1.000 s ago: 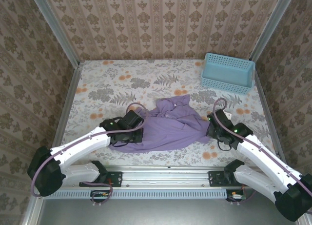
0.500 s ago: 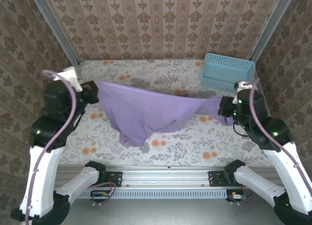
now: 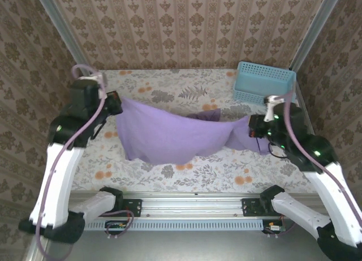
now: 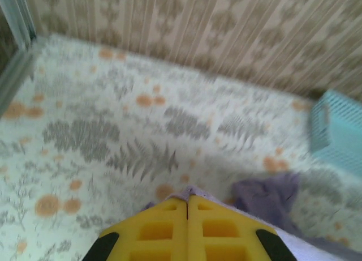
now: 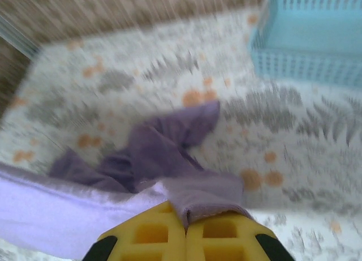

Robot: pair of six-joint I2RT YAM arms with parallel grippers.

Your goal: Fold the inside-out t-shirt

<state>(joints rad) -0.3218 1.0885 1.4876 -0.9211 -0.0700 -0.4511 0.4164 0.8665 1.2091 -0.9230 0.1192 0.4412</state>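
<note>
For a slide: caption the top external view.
Left tool and right tool hold the lavender t-shirt stretched between them over the table, blue basket beyond.

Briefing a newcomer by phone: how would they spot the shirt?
Start at the floral table. The t-shirt hangs stretched across it between the left gripper and right gripper. It is soft plain lavender, unlike the rigid blue basket.

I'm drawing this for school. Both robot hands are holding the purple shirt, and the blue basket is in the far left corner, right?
Nearly. The left gripper and right gripper do hold the shirt, but the blue basket is in the far right corner; the top external view shows it.
</note>
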